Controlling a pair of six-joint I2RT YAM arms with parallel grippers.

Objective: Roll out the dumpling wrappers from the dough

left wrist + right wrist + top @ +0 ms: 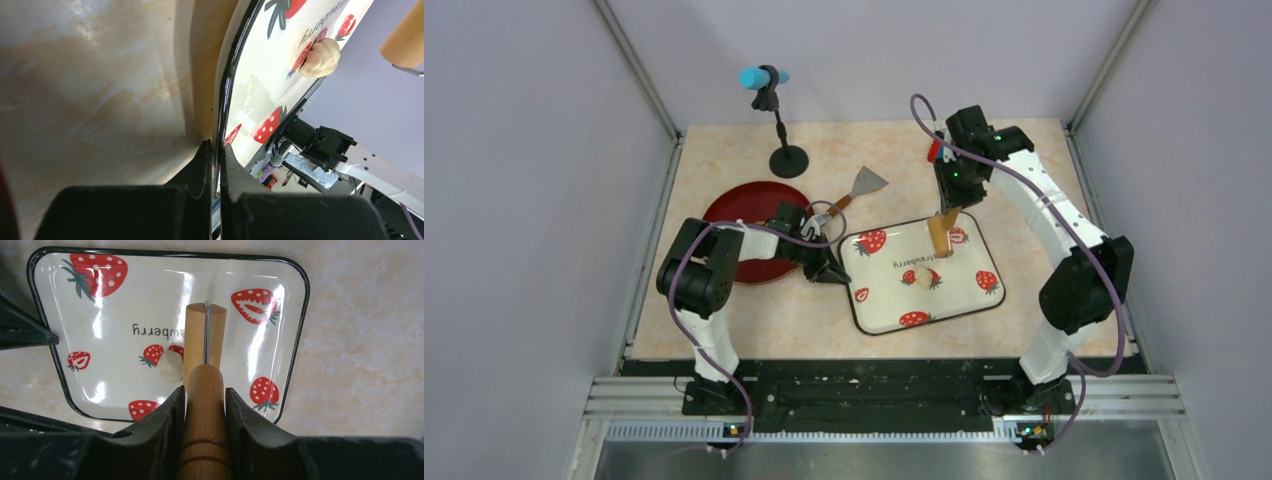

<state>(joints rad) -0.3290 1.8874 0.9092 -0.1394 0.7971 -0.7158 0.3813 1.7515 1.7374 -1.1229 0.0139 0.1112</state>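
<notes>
Cream dough, an unflattened lump, sits on the strawberry tray mid-table, seen from above. Left wrist: we find the left jaws pinching its rim. Right wrist: the right jaws clamp the rolling pin, near the lump. We judge rolling not begun; next, lower the pin squarely onto it.

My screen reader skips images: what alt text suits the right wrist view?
The right gripper clamps a tan wooden rolling pin over a white rectangular tray printed with red strawberries, with a small pale cream dough lump just left of the pin.
</notes>
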